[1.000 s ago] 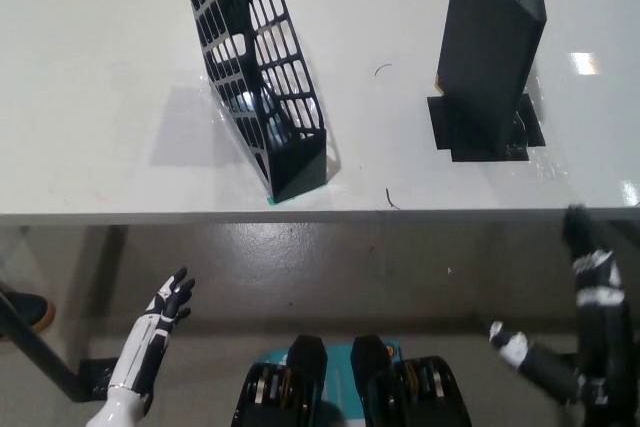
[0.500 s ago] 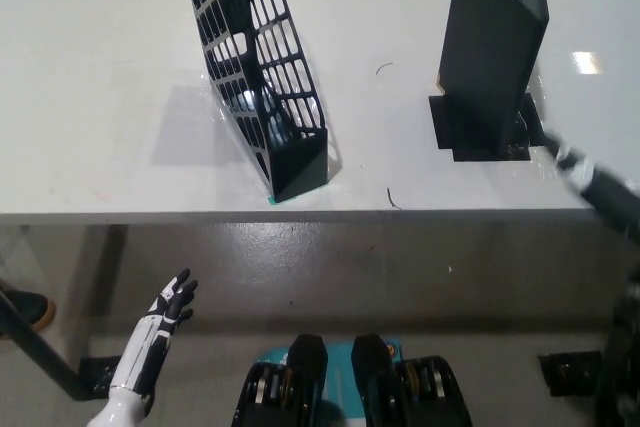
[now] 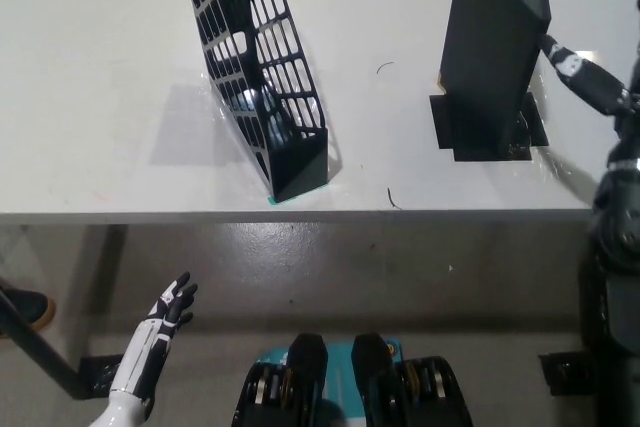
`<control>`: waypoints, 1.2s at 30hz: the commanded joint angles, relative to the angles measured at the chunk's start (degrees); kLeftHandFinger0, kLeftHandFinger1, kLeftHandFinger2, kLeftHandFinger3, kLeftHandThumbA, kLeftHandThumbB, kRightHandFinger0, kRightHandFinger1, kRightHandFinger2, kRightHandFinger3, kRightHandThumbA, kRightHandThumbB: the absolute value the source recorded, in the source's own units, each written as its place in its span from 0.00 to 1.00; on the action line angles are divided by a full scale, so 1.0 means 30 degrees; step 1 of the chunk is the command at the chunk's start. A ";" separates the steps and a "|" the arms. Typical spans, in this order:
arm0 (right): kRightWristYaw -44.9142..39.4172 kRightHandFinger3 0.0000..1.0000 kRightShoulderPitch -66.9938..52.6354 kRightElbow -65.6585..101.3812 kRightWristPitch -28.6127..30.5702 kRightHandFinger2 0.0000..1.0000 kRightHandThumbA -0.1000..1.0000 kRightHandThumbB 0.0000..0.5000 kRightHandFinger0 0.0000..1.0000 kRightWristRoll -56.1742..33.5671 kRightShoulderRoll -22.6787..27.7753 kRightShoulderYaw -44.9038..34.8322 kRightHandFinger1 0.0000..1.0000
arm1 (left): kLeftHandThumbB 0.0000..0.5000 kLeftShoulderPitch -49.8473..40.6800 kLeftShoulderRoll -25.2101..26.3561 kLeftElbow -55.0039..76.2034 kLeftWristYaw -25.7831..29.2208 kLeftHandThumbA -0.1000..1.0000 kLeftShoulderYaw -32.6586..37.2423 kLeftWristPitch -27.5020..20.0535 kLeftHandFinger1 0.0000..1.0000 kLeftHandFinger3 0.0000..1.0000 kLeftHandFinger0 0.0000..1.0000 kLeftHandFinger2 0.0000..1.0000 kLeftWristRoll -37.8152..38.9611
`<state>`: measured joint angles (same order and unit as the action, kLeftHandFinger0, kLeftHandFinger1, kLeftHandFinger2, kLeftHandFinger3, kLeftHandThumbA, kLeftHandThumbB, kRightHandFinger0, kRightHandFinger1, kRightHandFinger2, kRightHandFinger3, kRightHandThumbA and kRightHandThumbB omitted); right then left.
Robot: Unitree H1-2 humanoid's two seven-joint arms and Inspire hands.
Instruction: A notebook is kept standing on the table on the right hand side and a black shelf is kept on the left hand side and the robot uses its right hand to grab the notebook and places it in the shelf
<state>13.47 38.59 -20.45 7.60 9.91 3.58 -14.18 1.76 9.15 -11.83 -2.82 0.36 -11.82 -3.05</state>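
A black notebook (image 3: 487,52) stands upright and splayed open on the white table (image 3: 120,97), at the right, over a black patch. The black mesh shelf (image 3: 258,67) stands tilted at the table's left-centre, its open top facing up. My black right hand (image 3: 590,82) reaches up along the right edge, its fingers apart, one fingertip (image 3: 548,45) close to the notebook's right cover; whether it touches is unclear. My white left hand (image 3: 168,309) rests low at the lower left, below the table edge, fingers apart and holding nothing.
The table's front edge (image 3: 300,215) runs across the middle of the picture, with grey floor below it. A small dark scrap (image 3: 392,199) lies near that edge. A dark shoe (image 3: 25,309) shows at the far left on the floor.
My right arm has risen from below the table edge to beside the notebook's right cover. The left hand, shelf and notebook have not moved.
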 commanded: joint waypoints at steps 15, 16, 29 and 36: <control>0.2630 1.00 0.5438 -1.1717 0.2884 1.00 1.00 0.92 1.00 -0.0467 0.0080 0.1063 1.00 | 0.24 -0.0007 0.0080 0.0280 -0.0060 1.00 -0.0016 -0.0661 1.00 1.00 1.00 1.00 -0.0024; 0.2551 1.00 0.5894 -1.2864 0.3001 1.00 1.00 0.91 1.00 -0.0607 0.0142 0.1112 1.00 | 0.22 -0.0001 0.0070 0.0240 -0.0078 1.00 -0.0012 -0.0726 1.00 1.00 1.00 1.00 0.0010; 0.7306 0.45 0.9099 -1.8218 0.5758 0.42 0.00 0.26 0.00 -0.1414 -0.0075 0.0629 0.01 | 0.31 0.0056 0.0128 0.0280 0.0053 1.00 -0.0021 -0.0470 1.00 1.00 1.00 1.00 -0.0252; 0.8414 0.56 0.8887 -1.7437 0.6328 0.46 0.00 0.26 0.00 -0.0848 0.0022 0.1625 0.04 | 0.32 0.0068 0.0171 0.0210 -0.0125 1.00 -0.0003 -0.0581 1.00 1.00 1.00 1.00 -0.0107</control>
<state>33.51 61.15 -75.27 20.42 6.15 3.20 -10.97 1.59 9.08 -11.90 -2.82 0.28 -11.84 -3.22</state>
